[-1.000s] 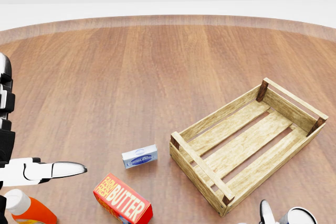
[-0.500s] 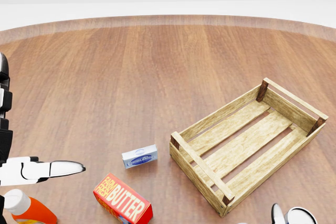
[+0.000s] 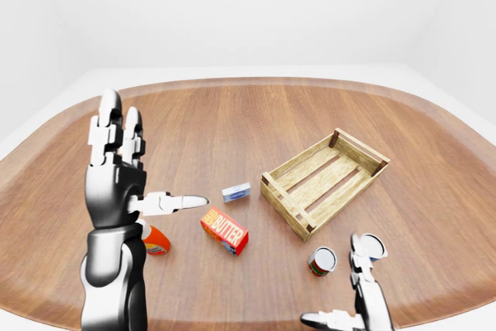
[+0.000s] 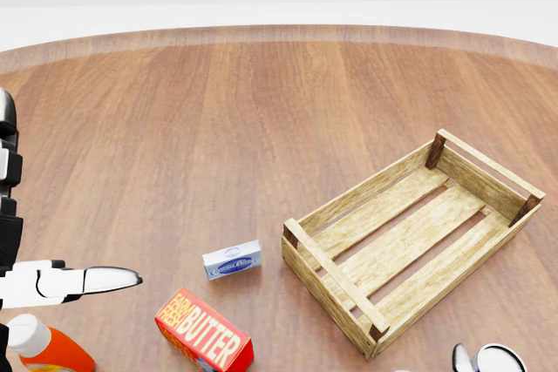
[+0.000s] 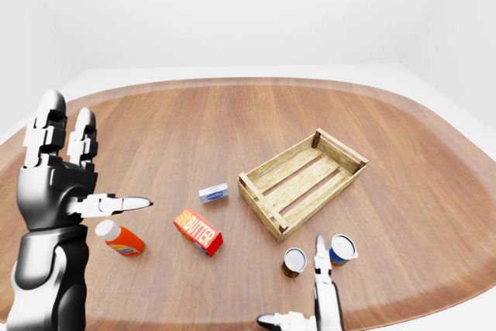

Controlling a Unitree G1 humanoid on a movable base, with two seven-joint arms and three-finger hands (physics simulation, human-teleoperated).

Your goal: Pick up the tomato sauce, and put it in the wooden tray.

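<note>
Right-eye view: tomato sauce can (image 5: pixel 294 262) upright near wooden tray (image 5: pixel 258 205). Likely rigid, smooth, weighty; best gripped round its sides. Left hand (image 5: pixel 58 184) and right hand (image 5: pixel 312 309): fingers spread, empty.

A round wooden counter (image 5: pixel 232 122) carries everything. On it lie a wooden tray (image 5: pixel 302 181), butter box (image 5: pixel 198 231), small blue packet (image 5: pixel 214 192), orange bottle (image 5: pixel 120 239) and two cans (image 5: pixel 294 261).

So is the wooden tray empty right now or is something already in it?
Empty. The wooden tray shows only its bare slats in every view; the butter box, the two cans and the orange bottle all lie outside it on the table.
</note>
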